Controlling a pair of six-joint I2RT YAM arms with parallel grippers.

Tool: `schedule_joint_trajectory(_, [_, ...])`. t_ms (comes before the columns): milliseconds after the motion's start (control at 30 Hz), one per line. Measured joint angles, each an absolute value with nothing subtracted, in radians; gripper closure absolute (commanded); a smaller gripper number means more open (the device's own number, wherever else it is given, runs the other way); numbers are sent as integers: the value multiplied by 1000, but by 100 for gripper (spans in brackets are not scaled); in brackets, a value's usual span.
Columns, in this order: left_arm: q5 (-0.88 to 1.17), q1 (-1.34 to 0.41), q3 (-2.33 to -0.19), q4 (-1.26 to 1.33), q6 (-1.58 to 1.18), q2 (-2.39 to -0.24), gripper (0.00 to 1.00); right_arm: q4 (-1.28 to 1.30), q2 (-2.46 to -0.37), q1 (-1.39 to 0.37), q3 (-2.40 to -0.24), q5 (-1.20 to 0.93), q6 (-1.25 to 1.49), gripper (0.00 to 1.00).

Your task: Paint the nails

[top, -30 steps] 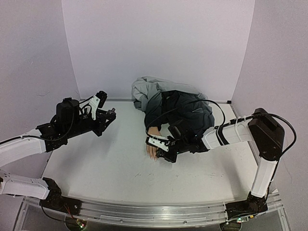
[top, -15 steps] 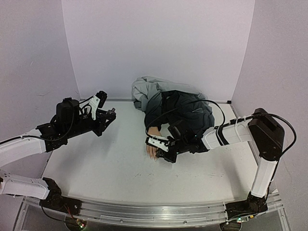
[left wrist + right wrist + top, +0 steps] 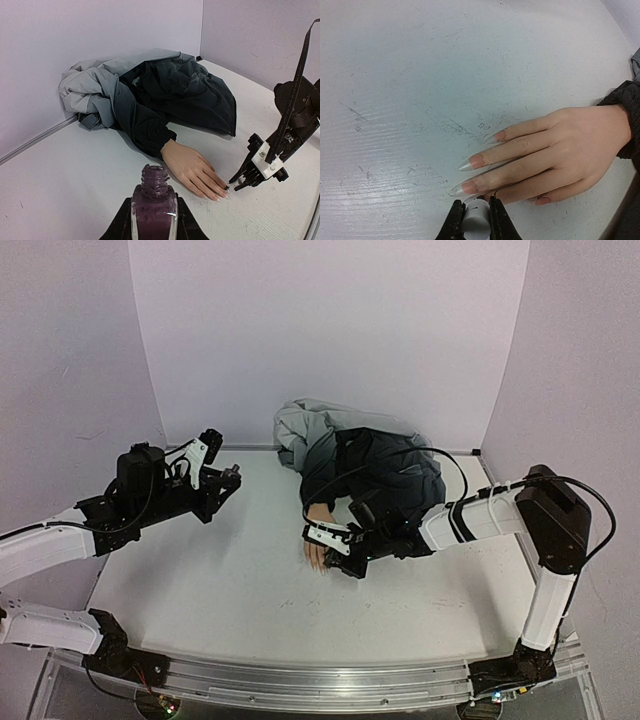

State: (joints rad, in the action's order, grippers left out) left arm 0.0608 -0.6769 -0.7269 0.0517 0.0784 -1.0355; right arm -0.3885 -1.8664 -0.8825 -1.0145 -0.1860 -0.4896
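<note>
Three long, pointed, pale pink nails (image 3: 476, 161) show on the peach mannequin hand (image 3: 560, 145). It lies flat near the middle of the white table (image 3: 420, 75), fingers toward the near edge. Your right gripper (image 3: 476, 226) is clamped on a small white cap (image 3: 475, 215) just beside the fingertips. Your left gripper (image 3: 154, 229) grips an uncapped purple polish bottle (image 3: 154, 202) near the far left corner. A crumpled grey and black jacket (image 3: 165, 90) lies at the far edge, its sleeve covering the wrist.
</note>
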Motion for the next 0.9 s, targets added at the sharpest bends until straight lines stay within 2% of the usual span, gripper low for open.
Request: schedule_joint_trajectory(900, [71,-675,-727,52,78,-1036,100,-381,-1866,-892,-1014,-186,-489,100])
